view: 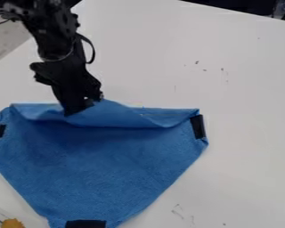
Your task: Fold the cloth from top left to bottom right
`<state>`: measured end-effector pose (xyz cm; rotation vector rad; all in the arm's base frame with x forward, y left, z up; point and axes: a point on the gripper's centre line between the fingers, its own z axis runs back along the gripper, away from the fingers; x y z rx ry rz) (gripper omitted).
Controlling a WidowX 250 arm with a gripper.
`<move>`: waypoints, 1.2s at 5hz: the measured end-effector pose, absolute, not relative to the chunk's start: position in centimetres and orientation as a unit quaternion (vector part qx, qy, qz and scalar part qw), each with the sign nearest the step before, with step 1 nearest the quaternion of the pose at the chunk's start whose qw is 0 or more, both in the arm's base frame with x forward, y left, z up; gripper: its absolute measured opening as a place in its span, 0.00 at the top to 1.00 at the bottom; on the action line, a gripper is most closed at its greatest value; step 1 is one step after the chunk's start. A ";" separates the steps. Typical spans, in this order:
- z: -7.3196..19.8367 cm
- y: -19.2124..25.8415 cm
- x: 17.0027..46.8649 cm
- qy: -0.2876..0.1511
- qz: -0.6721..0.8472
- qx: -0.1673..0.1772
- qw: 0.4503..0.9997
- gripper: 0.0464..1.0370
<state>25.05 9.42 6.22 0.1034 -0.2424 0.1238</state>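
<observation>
The black gripper [79, 107] hangs down from the upper left, its tip against the raised upper edge of the blue cloth [103, 164]. At that edge the cloth is turned over into a flap that runs from the left corner across to the right corner, with a dark shadow below it at the left. Below the flap, the rest of the cloth lies spread and narrows toward the bottom. Black patches mark its left, right and bottom corners.
The cloth lies on a white table [228, 89], with small dark marks on its surface. An orange-yellow object [13, 223] sits at the bottom left, beside a clear item with a thin rod. Dark objects stand beyond the table's top right edge.
</observation>
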 end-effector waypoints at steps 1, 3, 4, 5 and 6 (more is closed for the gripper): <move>5.2 9.1 24.2 -0.120 0.080 0.038 0.989 0.99; 2.0 9.6 22.9 -0.099 0.116 0.010 0.988 0.99; 1.7 9.7 22.8 -0.097 0.123 0.006 0.988 0.97; 1.6 9.6 22.2 -0.079 0.142 0.006 0.987 0.81; 2.1 9.4 21.7 -0.062 0.150 0.008 0.987 0.55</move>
